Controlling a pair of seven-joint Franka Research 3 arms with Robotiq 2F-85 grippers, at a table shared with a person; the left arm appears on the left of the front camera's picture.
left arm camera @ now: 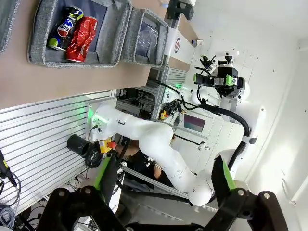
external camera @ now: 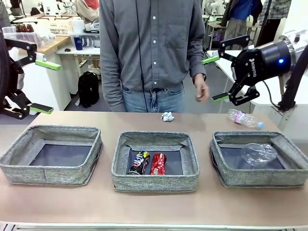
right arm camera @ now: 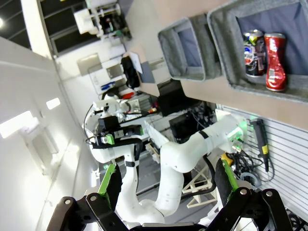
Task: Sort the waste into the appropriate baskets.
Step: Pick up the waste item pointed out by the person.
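The left end effector (external camera: 45, 87) hangs at the desk's (external camera: 154, 207) left edge, jaws wide apart, gripping nothing. Next comes the left basket (external camera: 50, 129). The middle basket (external camera: 154, 182) holds a dark multicoloured can (external camera: 139, 162) beside a red can (external camera: 158, 163); a paper ball (external camera: 167, 116) lies behind it. The right basket (external camera: 260, 178) holds a crushed clear bottle (external camera: 259, 153); another clear bottle (external camera: 244, 118) lies behind. Above, the right end effector (external camera: 215, 78) hovers wide open, touching nothing.
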